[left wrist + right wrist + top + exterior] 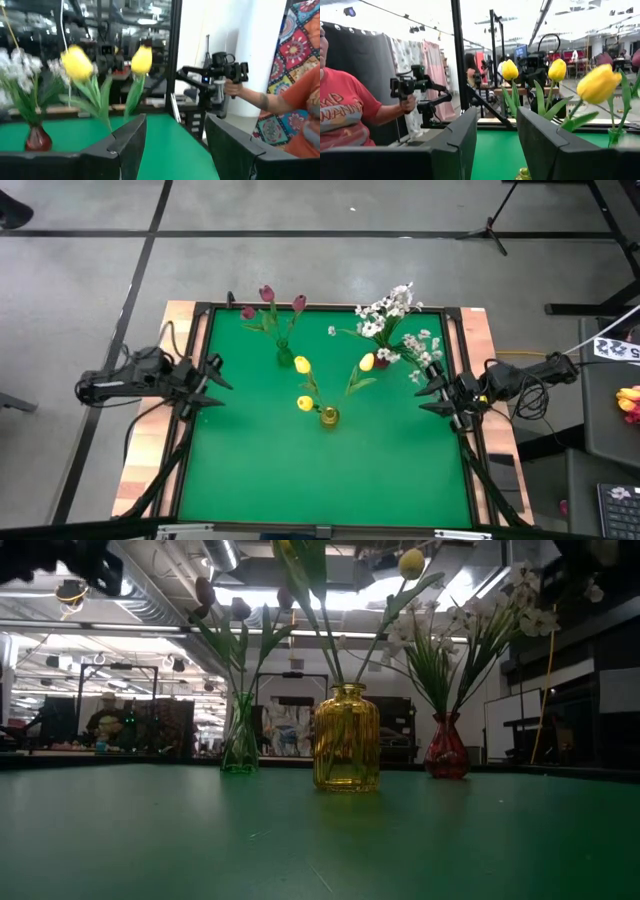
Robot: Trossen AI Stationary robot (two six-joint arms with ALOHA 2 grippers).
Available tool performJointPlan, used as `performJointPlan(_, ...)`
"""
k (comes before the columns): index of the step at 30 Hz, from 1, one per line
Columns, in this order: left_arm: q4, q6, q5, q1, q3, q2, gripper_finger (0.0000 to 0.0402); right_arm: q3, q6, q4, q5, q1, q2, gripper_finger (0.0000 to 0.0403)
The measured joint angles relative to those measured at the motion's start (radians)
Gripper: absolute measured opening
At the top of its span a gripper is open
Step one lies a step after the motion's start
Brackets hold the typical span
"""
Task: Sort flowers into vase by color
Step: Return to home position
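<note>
Three small glass vases stand on the green mat. A green vase holds the maroon tulips. The yellow vase holds the yellow tulips. A red vase holds the sprays of white blossoms. My left gripper hovers open at the mat's left edge, pointing at the vases. My right gripper hovers open at the right edge, beside the white sprays. Neither holds anything.
A black frame rail and wooden table borders ring the mat. The near half of the mat carries nothing. A person holding a hand-held gripper device shows beyond the table. More flowers lie on a side desk.
</note>
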Motion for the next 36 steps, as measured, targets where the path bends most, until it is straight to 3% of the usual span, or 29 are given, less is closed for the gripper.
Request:
performJointPlan(9,0.119,-0.037,-0.055,0.000,-0.133,0.000,0.0200,-0.163,0.028,0.097,0.011,0.001,-0.099,0.0140)
performJointPlan(18,0.265,-0.063,-0.106,0.000,-0.272,-0.001,0.0200,-0.173,0.028,0.073,0.023,0.000,-0.106,0.0140)
performJointPlan(36,0.265,-0.031,-0.171,0.000,-0.275,0.000,0.0200,-0.177,-0.022,-0.080,0.062,0.000,-0.101,0.0140)
